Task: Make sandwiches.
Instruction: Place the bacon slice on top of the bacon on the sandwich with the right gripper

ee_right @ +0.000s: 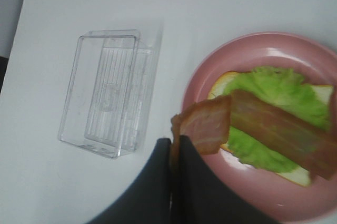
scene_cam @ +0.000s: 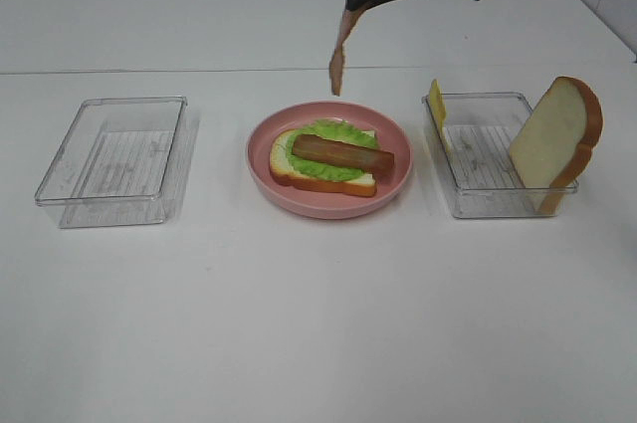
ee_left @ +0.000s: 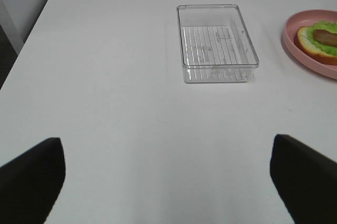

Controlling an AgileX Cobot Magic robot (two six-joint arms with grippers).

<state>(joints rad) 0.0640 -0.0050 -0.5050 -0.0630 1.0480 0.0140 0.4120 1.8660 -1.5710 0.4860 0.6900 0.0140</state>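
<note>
The right gripper [scene_cam: 348, 13] is seen clamped on one end of a brown-red toy bacon strip [scene_cam: 338, 60], which hangs down in the air over the far side of the round pink plate [scene_cam: 328, 210], clear of it. On that plate a white bread slice with an orange-brown crust [scene_cam: 287, 174] is laid flat, covered by a ruffled green lettuce leaf [scene_cam: 338, 130], and a second bacon strip [scene_cam: 341, 154] is laid across it. The step in hand is judged to be adding the hanging strip. It would need to be lowered beside the lying one and let go once flat. A thin yellow cheese slice [scene_cam: 436, 105] and a second bread slice [scene_cam: 552, 139] are propped in the clear plastic tray [scene_cam: 498, 206] on the right. The left gripper [ee_left: 167, 166] is held wide apart, well back from the other clear plastic tray [ee_left: 218, 71].
</note>
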